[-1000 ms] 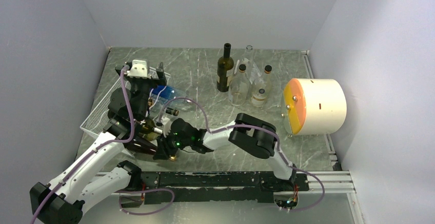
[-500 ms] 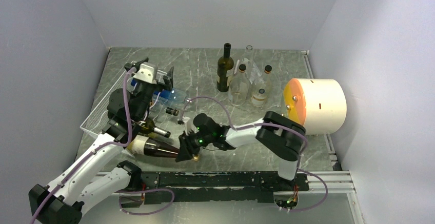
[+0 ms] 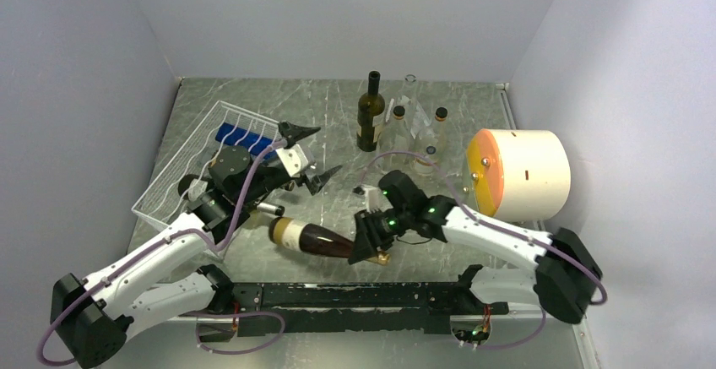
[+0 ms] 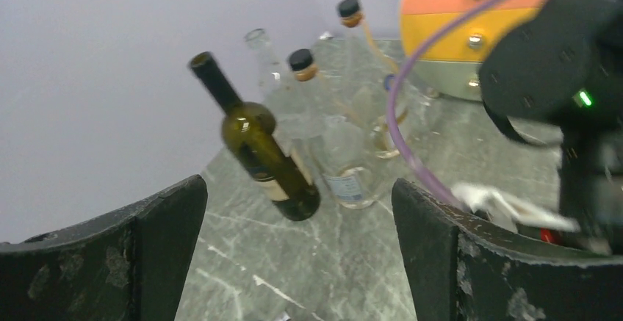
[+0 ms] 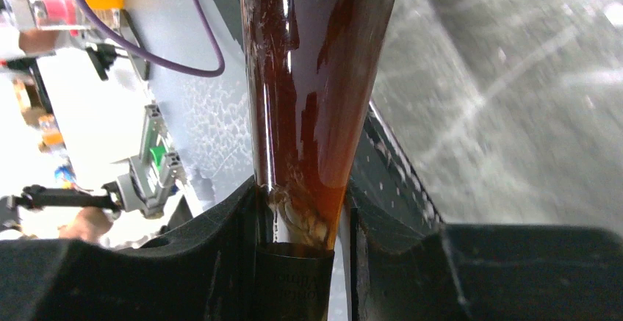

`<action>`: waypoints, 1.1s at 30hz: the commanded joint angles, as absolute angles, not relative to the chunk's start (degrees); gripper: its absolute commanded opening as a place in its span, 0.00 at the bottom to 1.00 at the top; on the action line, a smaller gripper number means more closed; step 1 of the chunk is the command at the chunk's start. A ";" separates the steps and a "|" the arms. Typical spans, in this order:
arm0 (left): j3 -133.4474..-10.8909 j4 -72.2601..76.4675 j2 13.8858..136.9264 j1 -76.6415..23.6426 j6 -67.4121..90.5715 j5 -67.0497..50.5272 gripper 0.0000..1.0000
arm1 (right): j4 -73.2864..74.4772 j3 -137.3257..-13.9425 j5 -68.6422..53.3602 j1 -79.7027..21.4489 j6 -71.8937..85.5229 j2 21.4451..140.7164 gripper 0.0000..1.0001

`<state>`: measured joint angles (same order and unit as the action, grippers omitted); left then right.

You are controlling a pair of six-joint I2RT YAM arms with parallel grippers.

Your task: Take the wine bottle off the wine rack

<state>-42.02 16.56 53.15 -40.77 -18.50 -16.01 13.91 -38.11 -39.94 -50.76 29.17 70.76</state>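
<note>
The brown wine bottle [image 3: 311, 238] lies level to the right of the white wire wine rack [image 3: 180, 165], apart from it. My right gripper [image 3: 370, 247] is shut on its neck; in the right wrist view the brown neck [image 5: 316, 86] runs up from between the closed jaws of the right gripper [image 5: 301, 251]. My left gripper [image 3: 311, 155] is open and empty, raised beside the rack's right edge and pointing right. In the left wrist view the left gripper [image 4: 294, 262] has its jaws wide apart over bare marble.
A blue item [image 3: 246, 137] and another dark bottle's neck [image 3: 268, 208] stay at the rack. A dark green bottle [image 3: 370, 116] [image 4: 264, 148] and clear bottles [image 3: 415, 137] [image 4: 334, 145] stand at the back. A cream cylinder with orange face [image 3: 517, 175] [image 4: 477, 20] sits right.
My right gripper has carried the brown bottle to the right, off the rack. My left gripper has swung from over the rack to its right side, jaws open.
</note>
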 commanded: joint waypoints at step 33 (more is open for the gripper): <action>-36.74 31.74 79.99 -64.32 -22.21 -21.79 0.68 | 47.16 -62.18 -32.68 -41.94 23.36 56.96 0.00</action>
<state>-36.27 25.56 77.93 -63.92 -24.16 -29.43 58.19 -55.55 -27.70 -42.30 24.84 59.09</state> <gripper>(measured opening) 0.845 0.408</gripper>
